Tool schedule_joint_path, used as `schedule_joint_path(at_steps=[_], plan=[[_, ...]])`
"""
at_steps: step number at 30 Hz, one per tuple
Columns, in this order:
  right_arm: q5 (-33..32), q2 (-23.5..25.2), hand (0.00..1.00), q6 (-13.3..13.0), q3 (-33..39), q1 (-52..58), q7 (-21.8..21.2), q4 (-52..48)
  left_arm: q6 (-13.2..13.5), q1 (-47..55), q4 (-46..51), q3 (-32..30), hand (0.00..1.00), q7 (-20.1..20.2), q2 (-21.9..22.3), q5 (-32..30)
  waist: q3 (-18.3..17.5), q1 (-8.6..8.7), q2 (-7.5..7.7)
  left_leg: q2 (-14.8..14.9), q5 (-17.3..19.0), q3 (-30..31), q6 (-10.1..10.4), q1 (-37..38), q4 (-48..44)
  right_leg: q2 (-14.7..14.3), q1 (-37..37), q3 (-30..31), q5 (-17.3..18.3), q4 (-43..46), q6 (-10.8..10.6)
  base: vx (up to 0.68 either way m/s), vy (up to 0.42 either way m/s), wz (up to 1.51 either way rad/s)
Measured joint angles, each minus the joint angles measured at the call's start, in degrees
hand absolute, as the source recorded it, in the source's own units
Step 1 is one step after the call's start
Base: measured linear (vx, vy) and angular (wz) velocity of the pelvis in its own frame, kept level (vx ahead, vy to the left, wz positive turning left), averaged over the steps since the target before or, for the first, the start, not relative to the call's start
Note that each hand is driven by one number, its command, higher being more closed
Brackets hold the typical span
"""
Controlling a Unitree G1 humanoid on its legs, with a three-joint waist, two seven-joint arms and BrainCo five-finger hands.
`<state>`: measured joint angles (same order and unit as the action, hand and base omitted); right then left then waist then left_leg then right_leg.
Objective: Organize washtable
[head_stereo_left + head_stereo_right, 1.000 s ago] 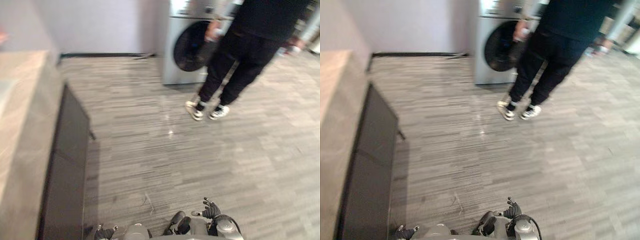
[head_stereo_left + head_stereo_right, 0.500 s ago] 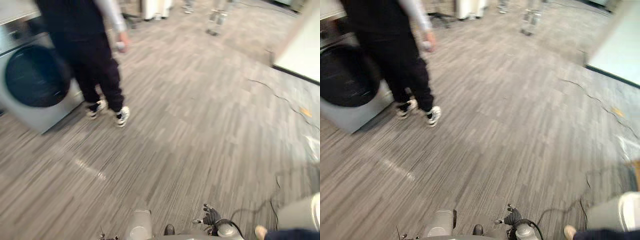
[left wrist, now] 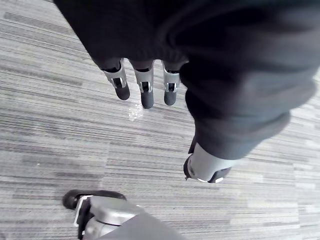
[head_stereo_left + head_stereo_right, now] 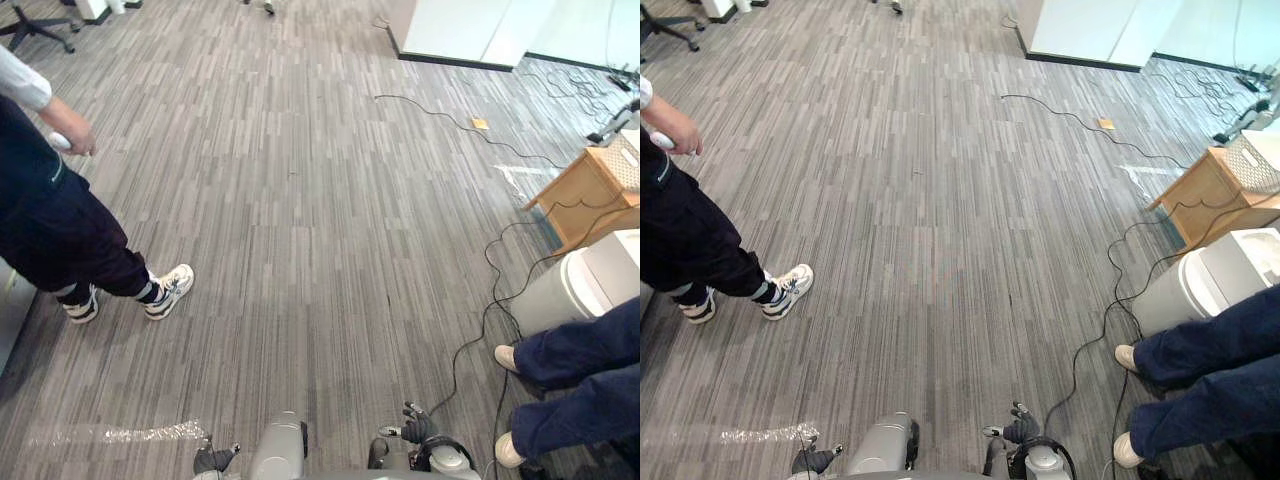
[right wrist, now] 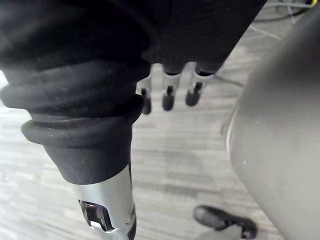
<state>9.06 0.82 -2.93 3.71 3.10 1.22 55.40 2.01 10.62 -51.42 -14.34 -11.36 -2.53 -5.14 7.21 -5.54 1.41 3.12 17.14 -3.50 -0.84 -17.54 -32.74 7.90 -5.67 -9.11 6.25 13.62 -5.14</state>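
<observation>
Left hand (image 3: 146, 95) and right hand (image 5: 168, 97) hang relaxed, empty, over grey plank floor (image 4: 320, 200); where the desk stands I cannot tell. Turning could bump the blue-trousered person (image 4: 575, 365) standing near

Left hand (image 3: 146, 94) and right hand (image 5: 168, 97) hang down, fingers loosely extended.

Left hand (image 3: 145, 92): fingers relaxed and nearly straight, thumb set apart, palm empty. It hangs above the grey striped floor (image 4: 300, 200). Right hand (image 5: 167, 97): fingers likewise relaxed, thumb apart, palm empty, hanging above the same floor. In the head views both hands sit low at the near edge, apart from each other.
</observation>
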Motion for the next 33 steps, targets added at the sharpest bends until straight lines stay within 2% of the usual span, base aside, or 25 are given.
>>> schedule_joint_path(at_steps=[1,2,3,4,5,6,7,8,15,16,21,22,24,25,26,27,28,29,30,31,32,33], plan=[[0.0,-0.1,0.0,0.0,0.0,0.1,0.0,0.4,0.2,0.0,-0.3,0.3,0.0,0.0,0.0,0.1,-0.3,-0.19,0.21,-0.2,0.0,-1.0,0.0,1.4,0.8,0.0,1.1,0.7,-0.7,-1.5,-0.6,0.0,0.043,-0.19],[0.0,-0.2,0.0,0.0,-0.2,0.0,0.0,1.2,0.4,0.1,-0.9,0.3,0.0,0.0,0.0,0.3,-0.5,-0.25,-0.52,-0.2,0.0,-1.5,0.0,1.8,1.2,0.0,1.5,1.3,-1.3,-2.5,-0.9,0.0,0.045,-0.25],[0.0,-0.2,0.0,0.0,-0.4,-0.3,0.0,2.3,0.5,0.4,-1.7,0.2,0.0,0.0,0.0,0.6,-1.8,-0.09,0.09,-0.2,-0.1,-1.7,-0.2,2.0,1.8,-0.2,2.1,1.3,-2.5,-4.4,-1.1,0.0,0.027,-0.18],[0.0,-0.3,0.0,0.0,-0.5,-0.4,0.0,2.6,0.5,0.4,-2.3,0.2,0.0,0.1,-0.1,0.6,-2.0,-0.08,0.02,-0.2,-0.3,-1.8,-0.4,2.2,2.2,-0.3,2.8,1.3,-3.2,-5.7,-1.3,0.01,0.014,-0.15],[0.1,-0.5,0.0,0.0,-0.9,-0.5,-0.1,3.6,0.4,0.6,-2.9,0.2,0.0,0.1,-0.2,0.6,-2.5,-0.01,-0.66,-0.2,-0.7,-1.9,-0.6,2.4,3.1,-0.6,3.7,1.3,-4.6,-8.2,-1.1,0.02,-0.012,-0.07],[0.1,-1.0,0.0,0.0,-1.7,-0.6,-0.1,4.1,0.4,0.6,-3.3,0.2,0.0,0.2,-0.4,0.6,-3.1,0.05,0.21,-0.4,-1.2,-1.9,-0.6,2.8,4.1,-0.6,4.5,1.1,-5.5,-10.1,-1.0,0.0,0.0,0.0],[0.1,-1.1,0.0,0.0,-1.9,-0.6,-0.1,4.2,0.4,0.6,-3.4,0.2,0.0,0.2,-0.5,0.6,-3.0,0.04,-0.06,-0.6,-1.6,-1.9,-0.2,3.0,4.9,-0.5,4.5,0.9,-5.7,-10.5,-0.9,0.01,-0.049,0.11],[0.1,-1.4,0.0,0.0,-1.8,-0.6,-0.1,4.4,0.4,0.5,-3.8,0.2,0.0,0.3,-0.7,0.6,-3.4,0.17,0.7,-1.3,-2.8,-1.5,-0.5,3.6,6.7,0.0,4.8,0.2,-5.9,-10.9,-1.0,-0.01,-0.064,0.23],[0.0,-2.5,0.0,0.4,-1.6,-0.6,0.1,5.1,0.3,0.5,-5.0,1.1,0.0,1.3,-1.0,1.0,-3.5,0.58,0.22,-2.7,-5.9,1.3,-0.2,5.2,11.5,0.4,6.3,-3.2,-5.9,-11.9,-1.1,-0.01,-0.061,0.25],[0.0,-2.5,0.0,0.6,-1.4,-0.6,0.1,5.1,0.3,0.6,-5.0,1.2,0.0,1.3,-1.2,1.0,-3.6,1.19,0.44,-3.2,-6.8,2.4,-0.1,5.3,12.5,0.6,6.5,-4.4,-5.8,-11.9,-1.2,-0.01,-0.054,0.39],[0.0,-2.4,0.0,0.7,-1.4,-0.7,0.2,5.1,0.3,0.6,-5.0,1.2,0.0,1.3,-1.2,1.0,-3.5,1.52,0.4,-3.6,-7.4,4.6,0.0,5.1,12.1,0.4,7.5,-6.6,-5.1,-11.7,-0.6,-0.01,-0.032,0.28],[0.0,-2.4,0.0,0.6,-1.4,-0.8,0.2,5.1,0.3,0.6,-5.0,1.1,0.0,1.3,-1.2,1.0,-3.3,1.6,0.16,-3.2,-6.7,5.1,0.4,4.6,10.7,0.0,7.9,-7.1,-4.3,-11.2,0.1,-0.03,-0.038,0.29],[0.0,-3.1,0.0,0.4,-2.7,-1.0,0.1,5.0,0.3,1.1,-4.9,-0.6,0.0,1.3,-0.5,1.0,-1.9,1.21,-1.14,-0.4,-3.2,5.8,2.7,3.5,4.5,-2.4,9.0,-7.6,-1.2,-7.9,2.5,-0.04,-0.048,0.09],[0.0,-3.3,0.0,0.3,-3.6,-1.1,0.1,5.0,0.2,1.6,-4.9,-1.5,0.0,1.3,-0.4,1.0,-1.6,1.16,-1.5,0.4,-2.5,5.7,3.8,3.1,2.7,-3.0,9.0,-7.6,-0.3,-6.9,2.6,-0.04,-0.049,0.03],[0.0,-3.6,0.0,0.0,-4.8,-1.5,0.1,4.9,-0.1,2.1,-4.9,-2.8,0.0,1.3,-0.5,1.1,-0.8,1.27,-1.38,1.8,-2.3,5.3,4.4,1.6,-3.2,-3.6,9.3,-7.2,1.5,-5.3,3.1,-0.13,-0.018,0.05],[0.1,-3.8,0.0,-0.1,-5.3,-1.6,0.2,5.3,-0.6,2.2,-4.8,-4.0,0.0,1.3,-0.2,1.2,0.0,0.81,-1.14,2.4,-4.2,4.9,6.8,-0.7,-9.7,-4.2,10.3,-6.7,2.4,-4.8,3.7,-0.13,-0.016,-0.03],[0.1,-3.8,0.0,-0.2,-5.3,-1.5,0.2,5.9,-0.7,2.3,-4.6,-4.6,0.0,1.3,0.1,1.5,0.1,0.0,-0.59,2.2,-6.0,5.1,7.4,-1.2,-11.0,-3.9,10.6,-6.0,2.5,-5.2,4.2,-0.12,-0.001,-0.27],[0.1,-4.1,0.0,-0.2,-5.5,-1.7,0.1,6.9,-0.9,2.3,-4.1,-5.9,0.0,1.2,0.1,2.0,0.2,-1.3,0.47,1.3,-10.0,5.2,7.7,-2.5,-10.8,-3.7,11.7,-3.5,2.4,-9.7,4.7,0.12,-0.09,-0.27],[0.3,-4.9,0.0,0.0,-5.6,-2.3,0.0,7.0,-0.7,2.1,-4.2,-6.0,0.0,1.2,0.8,2.3,1.0,-2.01,0.15,1.7,-8.7,4.6,7.3,-4.7,-11.2,-4.5,11.0,-3.7,3.6,-3.5,4.3,0.2,-0.054,-0.09],[0.3,-4.8,0.0,0.3,-5.4,-2.7,0.0,6.9,-0.3,2.1,-3.8,-6.0,0.0,1.2,0.5,2.3,1.7,-1.82,0.97,1.0,-6.3,4.4,6.8,-5.4,-10.6,-3.1,11.2,-2.4,7.0,-1.7,5.7,0.33,-0.041,0.41],[0.5,-6.3,0.0,1.2,-5.3,-3.9,0.4,7.6,-0.9,1.0,-4.1,-6.5,0.0,1.1,1.3,2.6,3.2,-1.0,-0.92,0.9,-4.4,5.4,5.6,-7.2,-8.2,-2.6,12.8,-1.8,7.6,-3.3,2.6,0.23,0.093,0.45],[0.5,-6.5,0.0,1.3,-5.3,-4.7,0.6,8.5,-0.9,0.8,-4.2,-6.6,0.0,1.1,1.7,3.1,3.5,-1.38,-1.06,0.4,-4.1,5.0,5.2,-8.5,-7.9,-1.6,12.4,-1.8,8.1,-2.8,1.8,0.21,0.189,0.37]])
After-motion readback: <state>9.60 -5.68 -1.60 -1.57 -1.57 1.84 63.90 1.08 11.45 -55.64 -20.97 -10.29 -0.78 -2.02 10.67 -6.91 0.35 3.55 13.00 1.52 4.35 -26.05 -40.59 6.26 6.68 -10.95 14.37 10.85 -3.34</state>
